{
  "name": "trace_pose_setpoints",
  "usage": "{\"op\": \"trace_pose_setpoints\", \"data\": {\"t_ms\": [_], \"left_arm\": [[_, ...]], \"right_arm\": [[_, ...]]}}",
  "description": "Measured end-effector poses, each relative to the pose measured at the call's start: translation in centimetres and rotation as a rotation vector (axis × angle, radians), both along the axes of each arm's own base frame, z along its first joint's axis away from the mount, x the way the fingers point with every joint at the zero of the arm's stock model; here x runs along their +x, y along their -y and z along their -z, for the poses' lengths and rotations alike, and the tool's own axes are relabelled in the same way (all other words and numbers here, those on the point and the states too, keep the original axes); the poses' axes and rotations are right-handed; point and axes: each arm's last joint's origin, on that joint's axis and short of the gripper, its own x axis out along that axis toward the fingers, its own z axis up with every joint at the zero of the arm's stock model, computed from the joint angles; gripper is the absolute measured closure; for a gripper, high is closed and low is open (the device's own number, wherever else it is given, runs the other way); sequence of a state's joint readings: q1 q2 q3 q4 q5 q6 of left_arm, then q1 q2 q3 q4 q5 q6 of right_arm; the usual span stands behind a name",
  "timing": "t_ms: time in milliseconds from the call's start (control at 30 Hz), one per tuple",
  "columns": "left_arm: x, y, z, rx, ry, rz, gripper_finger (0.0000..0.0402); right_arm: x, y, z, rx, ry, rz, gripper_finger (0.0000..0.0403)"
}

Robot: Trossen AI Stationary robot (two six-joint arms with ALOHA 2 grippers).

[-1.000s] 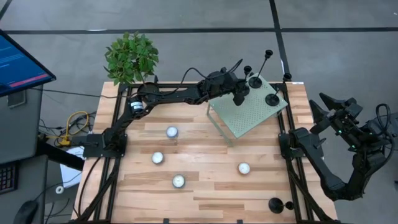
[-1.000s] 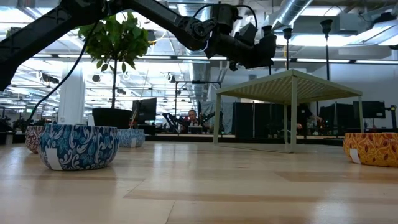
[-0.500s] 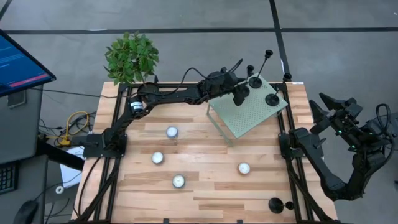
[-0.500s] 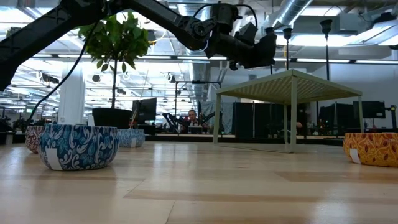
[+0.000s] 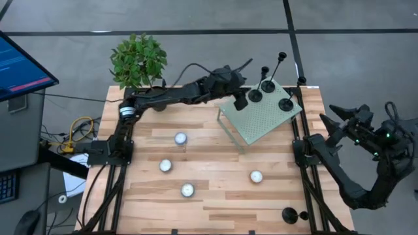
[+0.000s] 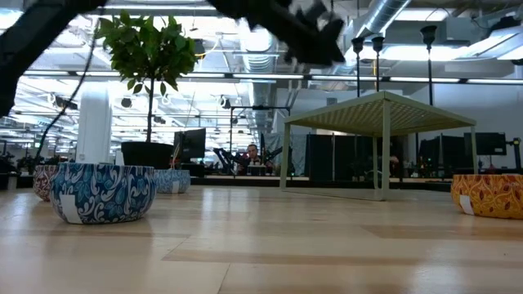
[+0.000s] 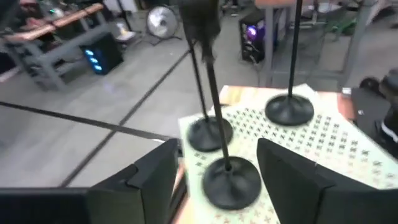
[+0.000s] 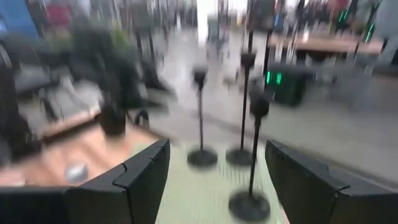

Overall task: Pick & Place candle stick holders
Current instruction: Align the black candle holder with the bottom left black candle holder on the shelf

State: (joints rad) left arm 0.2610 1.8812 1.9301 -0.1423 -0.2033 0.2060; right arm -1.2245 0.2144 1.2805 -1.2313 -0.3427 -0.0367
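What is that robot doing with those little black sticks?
The robot is putting candle stick holders on a small green stand. Three holders stand on it now. The left gripper has just let go of one and is backing off with its jaws open and empty. One more holder waits at the table's near right corner. The right gripper hangs beside the table, jaws open, holding nothing.
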Motion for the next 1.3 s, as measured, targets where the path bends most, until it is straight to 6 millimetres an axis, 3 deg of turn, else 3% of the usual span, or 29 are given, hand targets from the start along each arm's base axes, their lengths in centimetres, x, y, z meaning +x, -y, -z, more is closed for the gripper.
{"op": "trace_pose_setpoints", "data": {"t_ms": [167, 233, 367, 600, 767, 967, 1167, 1300], "left_arm": [[-5.3, 2.7, -4.9, 0.008, 0.000, -0.044, 0.0170], [-7.6, 3.9, -6.7, 0.019, 0.040, -0.065, 0.0174], [-12.3, 6.6, -9.7, 0.032, 0.136, -0.096, 0.0184], [-18.1, 10.4, -11.4, 0.018, 0.219, -0.102, 0.0195], [-20.1, 12.4, -11.7, -0.016, 0.257, -0.054, 0.0198], [-20.8, 13.4, -12.0, -0.055, 0.290, -0.022, 0.0207], [-20.9, 13.6, -12.0, -0.091, 0.307, -0.015, 0.0218], [-20.9, 13.6, -12.0, -0.119, 0.322, -0.014, 0.0224]], "right_arm": [[0.6, 0.7, -1.2, 0.279, -0.201, -0.053, 0.0148], [1.3, 1.4, -2.2, 0.289, -0.147, -0.106, 0.0148], [1.7, 1.0, -3.4, 0.323, -0.048, -0.275, 0.0148], [1.8, 1.1, -3.8, 0.358, -0.002, -0.323, 0.0148], [2.8, 1.8, -5.0, 0.320, 0.107, -0.477, 0.0148], [3.8, 4.4, -8.4, 0.263, 0.253, -0.762, 0.0148], [5.5, 9.1, -11.0, 0.293, 0.273, -1.034, 0.0148], [9.3, 13.0, -10.8, 0.474, 0.250, -1.236, 0.0148]]}}
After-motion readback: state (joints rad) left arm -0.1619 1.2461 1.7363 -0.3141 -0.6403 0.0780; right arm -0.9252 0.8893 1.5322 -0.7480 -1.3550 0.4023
